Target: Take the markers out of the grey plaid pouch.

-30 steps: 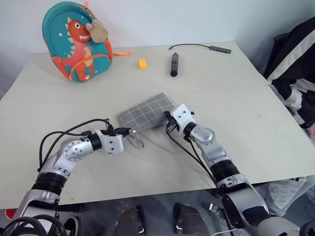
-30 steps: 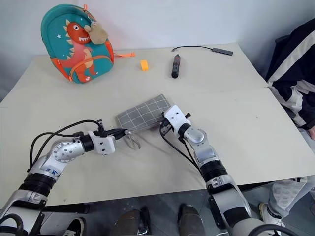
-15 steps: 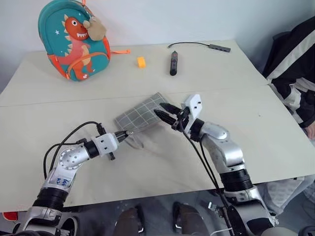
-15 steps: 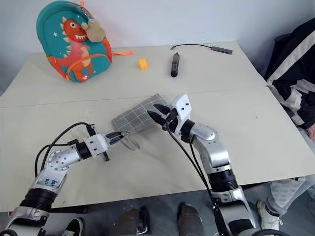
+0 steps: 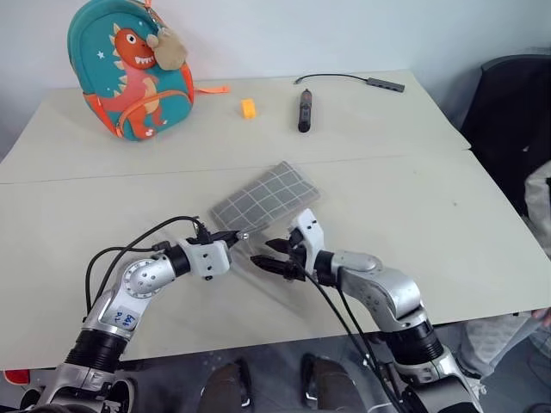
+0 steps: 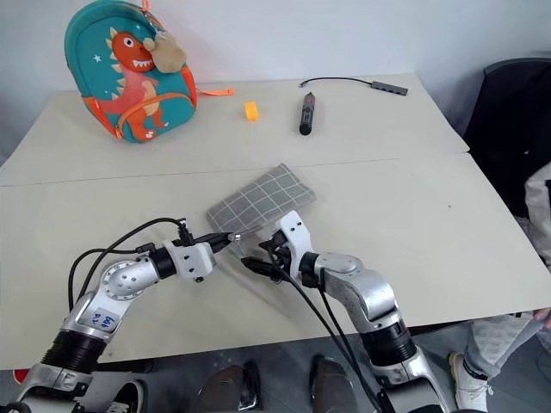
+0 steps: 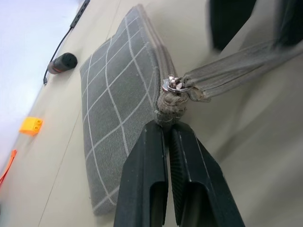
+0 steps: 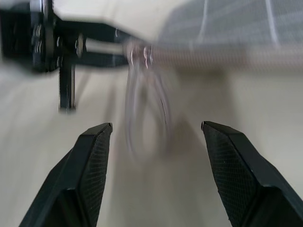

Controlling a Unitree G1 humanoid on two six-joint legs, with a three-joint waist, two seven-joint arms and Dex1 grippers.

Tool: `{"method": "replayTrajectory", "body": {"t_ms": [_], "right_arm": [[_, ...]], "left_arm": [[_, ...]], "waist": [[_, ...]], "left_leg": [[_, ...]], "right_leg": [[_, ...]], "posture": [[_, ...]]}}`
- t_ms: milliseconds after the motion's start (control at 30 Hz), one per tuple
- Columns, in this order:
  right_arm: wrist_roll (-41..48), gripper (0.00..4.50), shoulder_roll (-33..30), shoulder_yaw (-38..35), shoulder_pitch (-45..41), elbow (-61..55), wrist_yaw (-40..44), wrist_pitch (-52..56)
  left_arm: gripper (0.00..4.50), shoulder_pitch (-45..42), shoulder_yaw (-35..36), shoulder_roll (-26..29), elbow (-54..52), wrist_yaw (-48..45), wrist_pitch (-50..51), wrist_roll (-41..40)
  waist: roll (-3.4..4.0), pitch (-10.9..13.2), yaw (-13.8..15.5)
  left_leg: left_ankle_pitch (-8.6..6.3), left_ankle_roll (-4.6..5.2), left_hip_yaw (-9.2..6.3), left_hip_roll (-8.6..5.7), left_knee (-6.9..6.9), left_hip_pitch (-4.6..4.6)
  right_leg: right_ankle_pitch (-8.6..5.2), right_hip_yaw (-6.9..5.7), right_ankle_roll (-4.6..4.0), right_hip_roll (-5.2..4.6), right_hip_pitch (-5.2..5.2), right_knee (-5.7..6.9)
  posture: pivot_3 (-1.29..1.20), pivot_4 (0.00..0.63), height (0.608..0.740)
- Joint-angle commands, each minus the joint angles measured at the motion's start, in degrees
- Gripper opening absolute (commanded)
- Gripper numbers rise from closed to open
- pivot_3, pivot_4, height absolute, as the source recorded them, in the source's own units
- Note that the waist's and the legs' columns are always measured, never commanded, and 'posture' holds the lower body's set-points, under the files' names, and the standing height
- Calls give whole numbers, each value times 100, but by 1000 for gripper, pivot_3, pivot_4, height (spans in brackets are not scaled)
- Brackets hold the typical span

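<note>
Left gripper (image 7: 166,130) jaws clamped on the grey plaid pouch's (image 5: 263,198) corner tab (image 7: 170,100). Right gripper (image 5: 269,256) jaws spread wide, empty, facing the loop (image 8: 144,104). Pouch lies flat mid-counter (image 5: 413,189).

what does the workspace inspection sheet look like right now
surface: pale table, seam across the middle
job's things: grey plaid pouch lies flat, zipped shut; its loop pull hangs off the corner; markers nothing seen
clutter: dinosaur backpack, orange block, black stick device
grippers: left gripper shut on the pouch's corner tab; right gripper open, facing the loop pull
cables: thin black cable with adapter at the far edge
surroundings: dark chair beside the table
</note>
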Motion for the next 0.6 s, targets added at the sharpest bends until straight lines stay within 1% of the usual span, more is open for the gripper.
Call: {"method": "replayTrajectory", "body": {"t_ms": [33, 100, 167, 267, 367, 467, 600], "right_arm": [[92, 3158, 248, -132, -96, 208, -24, -85], [213, 3158, 359, -265, -131, 268, -5, -15], [38, 3158, 423, -226, -261, 451, -54, -186], [207, 3158, 711, -528, -445, 674, -204, -119], [213, 2531, 699, -509, -462, 633, -102, -61], [53, 1554, 456, -324, -365, 507, 38, -166], [73, 208, 204, -407, -339, 347, 121, -122]], "left_arm": [[0, -29, 1, -35, -293, 81, 71, 73], [0, -17, 5, -62, -334, 89, 124, 68], [0, 6, 38, -124, -434, 105, 191, -2], [0, 26, 42, -133, -548, 110, 276, 45], [0, 57, 57, -165, -597, 134, 326, 22], [0, 70, 97, -218, -625, 153, 414, -50], [0, 92, 153, -247, -625, 133, 451, -137]], "waist": [[-2, -1, 7], [-2, -1, 5], [-2, -1, 4], [-2, -1, -3], [-2, -1, -4], [-2, -1, -4], [-3, -1, 0]], "left_leg": [[0, 0, 0, 0, -1, 0], [-1, 0, 0, 0, -1, -1], [-1, 0, 0, -1, 0, -2], [-1, 0, 2, -3, 3, -2], [-1, 0, 2, 0, 2, -1], [-1, 0, 2, -2, 2, -1], [-1, 1, 3, -8, 3, -1]], "right_leg": [[0, 0, -1, 0, 1, -1], [0, 0, 0, 1, 1, -2], [0, -1, 0, 2, 1, -1], [1, 0, 1, 4, 0, 5], [0, 0, 1, 8, 0, 7], [0, -1, 0, 8, 0, 7], [0, 0, 1, 7, 0, 6]], "posture": [[0, 150, 740], [0, 150, 740], [0, 150, 740], [0, 150, 740], [0, 150, 740], [0, 150, 740], [0, 150, 740]]}}
